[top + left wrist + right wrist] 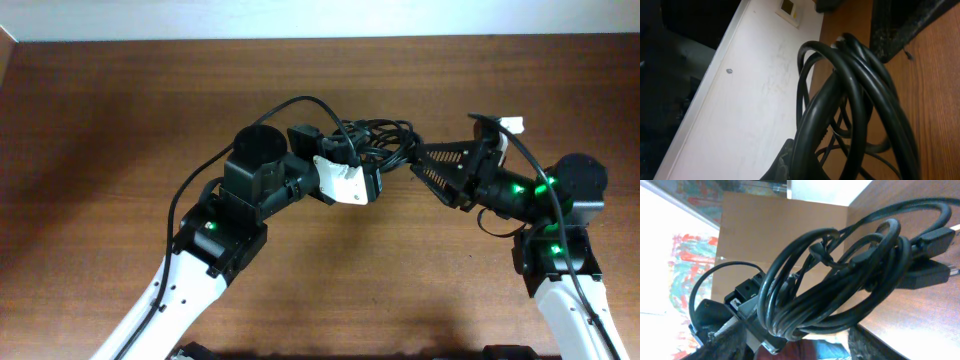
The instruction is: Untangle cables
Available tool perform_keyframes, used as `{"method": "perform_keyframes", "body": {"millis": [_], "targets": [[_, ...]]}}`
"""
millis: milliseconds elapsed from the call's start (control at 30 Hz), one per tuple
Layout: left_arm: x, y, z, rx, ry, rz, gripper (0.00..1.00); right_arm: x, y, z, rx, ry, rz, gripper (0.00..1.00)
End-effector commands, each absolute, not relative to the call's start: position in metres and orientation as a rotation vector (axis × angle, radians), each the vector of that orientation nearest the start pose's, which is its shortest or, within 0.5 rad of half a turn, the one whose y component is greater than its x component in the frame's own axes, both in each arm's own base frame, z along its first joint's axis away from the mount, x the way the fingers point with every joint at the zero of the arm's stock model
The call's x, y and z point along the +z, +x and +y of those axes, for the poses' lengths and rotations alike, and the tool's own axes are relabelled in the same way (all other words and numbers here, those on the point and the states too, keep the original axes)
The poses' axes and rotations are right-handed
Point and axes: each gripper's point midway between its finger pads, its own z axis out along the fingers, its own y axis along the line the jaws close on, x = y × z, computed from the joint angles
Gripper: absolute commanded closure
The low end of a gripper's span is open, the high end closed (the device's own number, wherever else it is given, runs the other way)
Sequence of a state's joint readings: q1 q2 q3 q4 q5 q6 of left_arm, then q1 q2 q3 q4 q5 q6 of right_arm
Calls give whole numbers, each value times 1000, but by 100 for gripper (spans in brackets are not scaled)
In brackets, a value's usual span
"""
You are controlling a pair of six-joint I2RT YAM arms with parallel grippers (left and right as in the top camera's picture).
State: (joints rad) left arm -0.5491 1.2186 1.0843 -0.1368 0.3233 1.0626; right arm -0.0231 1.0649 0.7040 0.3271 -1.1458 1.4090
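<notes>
The cables (385, 140) hang as one tangled black bundle of loops between the two arms, high above the wooden table's middle. My left gripper (378, 163) is shut on the bundle's left side; in the left wrist view the loops (850, 100) rise straight out of its jaws (805, 167). My right gripper (413, 157) reaches in from the right, open. In the right wrist view its fingers (720, 347) stand wide apart on either side of the coils (840, 290). Two black plug ends (930, 255) stick out at the right of the bundle.
The brown table (120, 120) runs to a white strip along its far edge (300, 15). A thicker black wire (200, 175) arcs over the left arm. The right gripper's dark finger (900, 30) shows behind the loops in the left wrist view.
</notes>
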Motion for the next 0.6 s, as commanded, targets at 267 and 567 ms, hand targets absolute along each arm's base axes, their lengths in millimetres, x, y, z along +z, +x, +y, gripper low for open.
{"method": "perform_keyframes", "body": {"millis": [267,567], "targets": [[326,308,-270,4,1503,1050,100,314,298,153,1833,330,1926,45],[322,305,-277,-14,1521,1043,100,312,299,153,1841,331,1936,59]]}}
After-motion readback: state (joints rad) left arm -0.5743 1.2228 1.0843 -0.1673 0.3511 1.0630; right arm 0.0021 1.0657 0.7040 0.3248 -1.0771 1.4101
